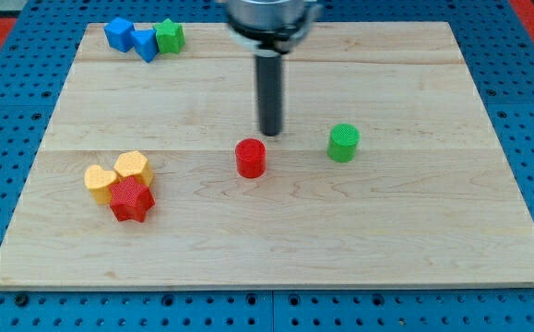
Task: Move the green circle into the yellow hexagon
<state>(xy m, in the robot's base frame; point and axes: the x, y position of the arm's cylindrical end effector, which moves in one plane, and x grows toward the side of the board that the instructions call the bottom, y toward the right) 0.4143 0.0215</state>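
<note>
The green circle (343,143) stands on the wooden board, right of centre. The yellow hexagon (132,167) sits at the view's left, touching a yellow heart (100,180) and a red star (131,200). My tip (270,135) is the lower end of the dark rod, near the board's centre. It is just above and right of a red circle (250,158) and well to the left of the green circle, touching neither.
At the view's top left a blue block (117,34), a blue triangle-like block (145,43) and a green star-like block (169,36) stand in a row. The board (386,240) is ringed by a blue pegboard surface.
</note>
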